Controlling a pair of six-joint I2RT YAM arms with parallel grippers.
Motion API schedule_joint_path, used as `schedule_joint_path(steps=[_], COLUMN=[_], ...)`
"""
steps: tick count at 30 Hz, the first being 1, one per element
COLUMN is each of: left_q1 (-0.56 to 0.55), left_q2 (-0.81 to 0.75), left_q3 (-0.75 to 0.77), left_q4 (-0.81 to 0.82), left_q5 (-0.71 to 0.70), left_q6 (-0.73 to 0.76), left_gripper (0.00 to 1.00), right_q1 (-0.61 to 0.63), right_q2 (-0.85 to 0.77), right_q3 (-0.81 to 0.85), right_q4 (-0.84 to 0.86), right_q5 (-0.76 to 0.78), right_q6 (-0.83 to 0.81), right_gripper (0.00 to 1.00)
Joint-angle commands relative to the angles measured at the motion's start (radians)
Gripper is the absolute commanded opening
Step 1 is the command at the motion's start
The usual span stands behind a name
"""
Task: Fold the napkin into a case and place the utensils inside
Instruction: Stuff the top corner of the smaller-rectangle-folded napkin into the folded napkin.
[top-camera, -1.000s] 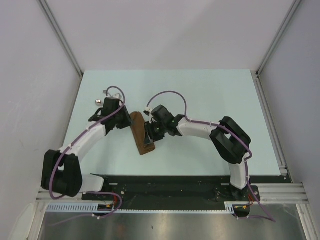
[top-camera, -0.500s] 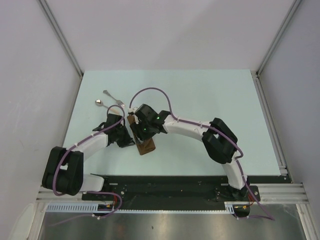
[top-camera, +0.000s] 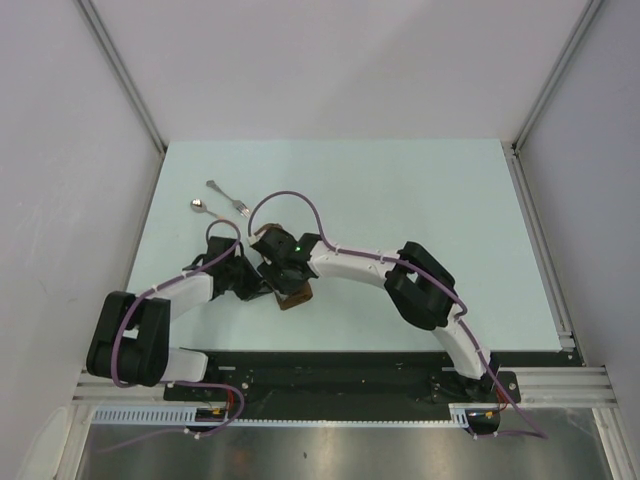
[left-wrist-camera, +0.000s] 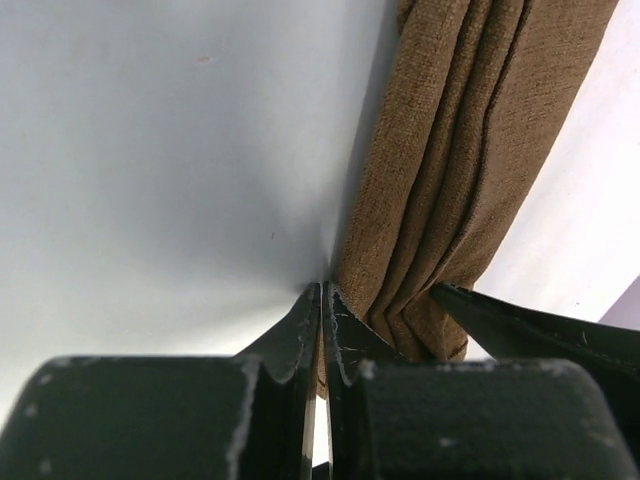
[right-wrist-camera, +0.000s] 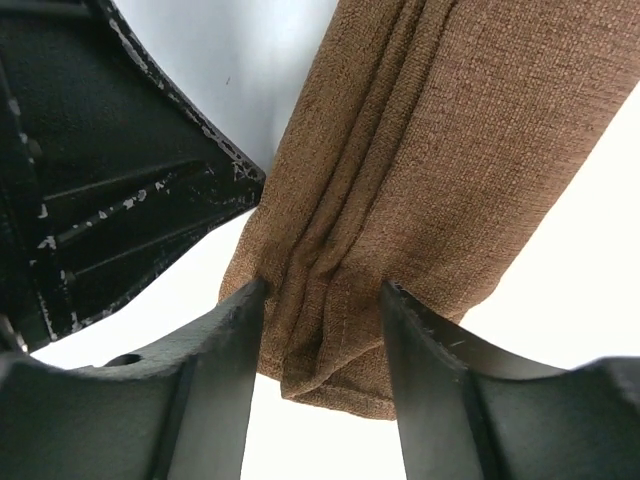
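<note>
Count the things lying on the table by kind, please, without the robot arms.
fork: 1
spoon: 1
napkin: 1
total: 3

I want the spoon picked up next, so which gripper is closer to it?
Left. The left gripper sits at the left edge of the folded napkin, on the side towards the spoon; the right gripper straddles the napkin, farther right.

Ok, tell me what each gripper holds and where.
Right fingers are still open, closing on the folded napkin near its end. Left fingers are shut at its edge; a hold cannot be told.
</note>
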Motion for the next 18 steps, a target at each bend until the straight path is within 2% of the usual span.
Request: schedule_joint_path(steps=[1, 5, 9, 12, 16, 18], left_q1=[0.004, 0.004, 0.004, 0.004, 0.004, 0.004], left_q2=[0.015, 0.012, 0.011, 0.014, 0.018, 0.017], left_q3=[-0.025, -0.032, -0.043, -0.048, -0.054, -0.054], left_q4=[0.041, 0.047, 0.051, 0.051, 0.059, 0.059], left_q5=[0.028, 0.034, 0.037, 0.039, 0.044, 0.044], left_q6=[-0.036, -0.036, -0.042, -0.043, -0.047, -0.042], left_gripper=[0.08, 0.07, 0.07, 0.07, 0.07, 0.07], right_q1=[0.014, 0.007, 0.001, 0.001, -0.003, -0.009], right_q2=[0.010, 0.000, -0.012, -0.032, -0.055, -0.059], right_q3=[0.043, 0.052, 0.053, 0.055, 0.055, 0.047], right_q4=[-0.021, -0.014, -0.009, -0.004, -0.007, 0.000], right_q5=[0.066, 0.050, 0.025, 0.027, 0.019, 0.001], right_q6=[-0.007, -0.001, 0.005, 0.009, 0.018, 0.021], right_gripper=[0.51, 0.37, 0.18, 0.10, 0.10, 0.21])
